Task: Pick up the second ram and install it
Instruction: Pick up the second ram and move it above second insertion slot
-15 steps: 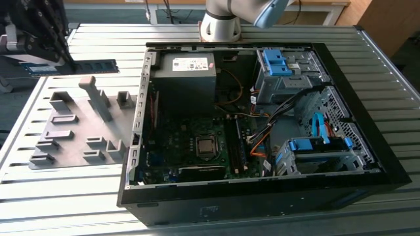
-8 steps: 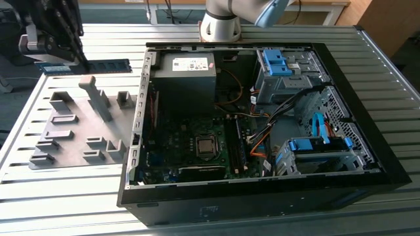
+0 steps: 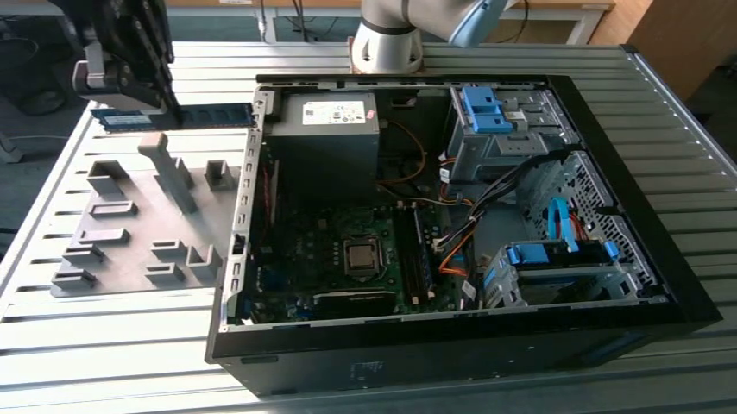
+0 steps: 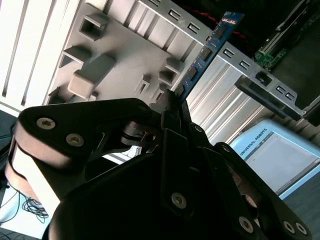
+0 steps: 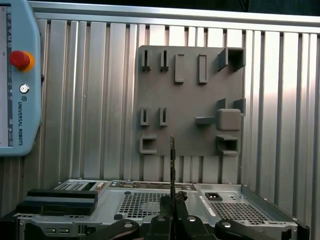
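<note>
Second wrist view: end effector (image 4: 172, 102) clenched on the middle of the second ram (image 4: 206, 50). The stick juts out on both sides of the fingertips and looks lifted off the counter (image 3: 116, 345). The grey holder tray (image 4: 125, 55) is below it and the open computer case (image 3: 461, 216) beside it. Likely light, stiff, thin and fragile, and the smooth faces could slip. Best pinched on the flat faces near the middle, clear of the contact edge.

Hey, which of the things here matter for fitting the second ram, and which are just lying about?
In the job:
ram, clamped in the gripper
motherboard in the open case

Lying about:
grey holder tray
teach pendant
</note>
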Controlling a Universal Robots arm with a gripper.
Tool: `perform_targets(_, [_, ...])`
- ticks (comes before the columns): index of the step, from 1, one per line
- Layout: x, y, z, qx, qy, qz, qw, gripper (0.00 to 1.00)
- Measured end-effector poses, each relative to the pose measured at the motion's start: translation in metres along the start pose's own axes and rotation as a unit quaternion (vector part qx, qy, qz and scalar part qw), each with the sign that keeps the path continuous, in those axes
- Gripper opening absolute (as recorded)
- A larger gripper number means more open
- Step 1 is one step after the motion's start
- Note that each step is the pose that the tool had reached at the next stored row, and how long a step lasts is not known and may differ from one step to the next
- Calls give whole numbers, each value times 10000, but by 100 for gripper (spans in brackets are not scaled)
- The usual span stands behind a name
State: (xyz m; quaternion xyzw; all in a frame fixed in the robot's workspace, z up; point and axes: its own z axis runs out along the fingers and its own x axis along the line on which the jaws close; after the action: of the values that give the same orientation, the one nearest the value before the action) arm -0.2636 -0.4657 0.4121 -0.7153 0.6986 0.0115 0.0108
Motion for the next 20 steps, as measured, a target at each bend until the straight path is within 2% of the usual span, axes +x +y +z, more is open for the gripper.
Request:
perform_targets(8, [5, -193, 1, 1, 0, 0, 10000, 14])
perform_targets(20, [9, -382, 0, 0, 0, 0, 10000, 14])
